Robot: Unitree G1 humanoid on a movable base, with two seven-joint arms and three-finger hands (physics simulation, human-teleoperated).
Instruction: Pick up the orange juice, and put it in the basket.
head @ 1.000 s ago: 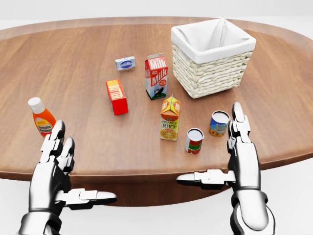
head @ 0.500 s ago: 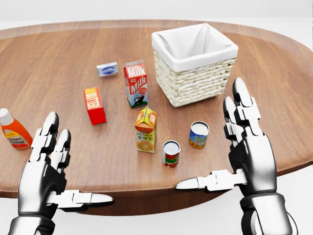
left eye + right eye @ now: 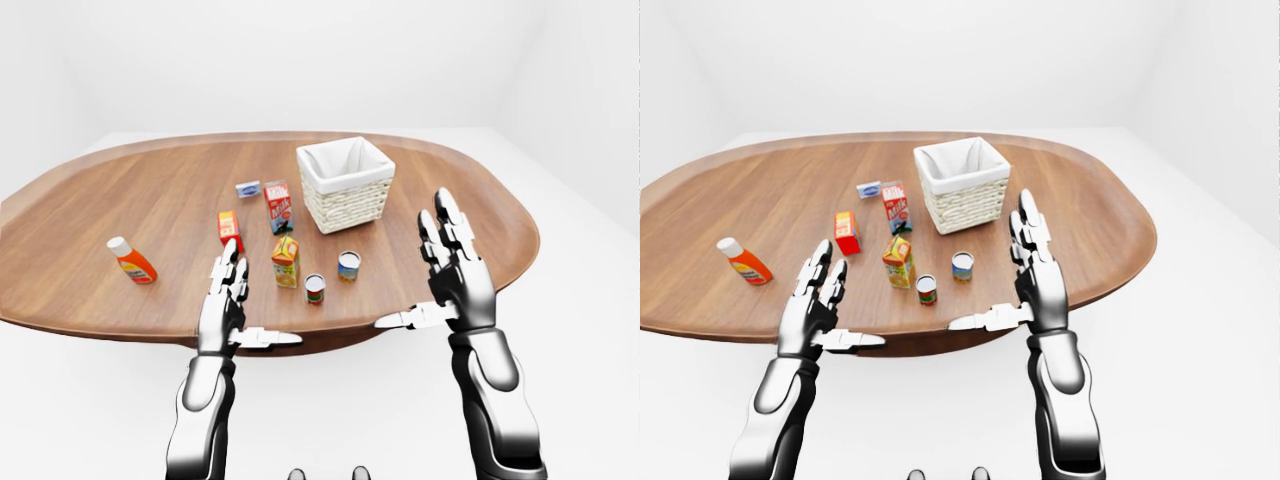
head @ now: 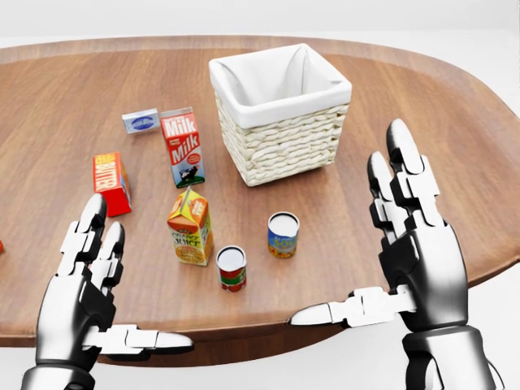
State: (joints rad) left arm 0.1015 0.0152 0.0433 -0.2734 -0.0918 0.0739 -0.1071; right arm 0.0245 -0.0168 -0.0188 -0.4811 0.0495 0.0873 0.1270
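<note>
- Orange juice [image 4: 191,227] carton stands upright on the bench [image 4: 73,114], below the milk carton [image 4: 182,148] and left of the two cans [image 4: 231,269] in the head view.
- Basket [image 4: 280,145] sits up-right of the juice, apart from it.
- Left hand [image 4: 89,288]: fingers spread apart, holding nothing, just left of the juice.
- Right hand [image 4: 406,244]: fingers spread, empty, right of the cans.

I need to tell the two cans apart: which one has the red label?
The red-labelled can, at the head view's bottom, right beside the orange juice. The other can, to its upper right, has a blue and yellow label.
</note>
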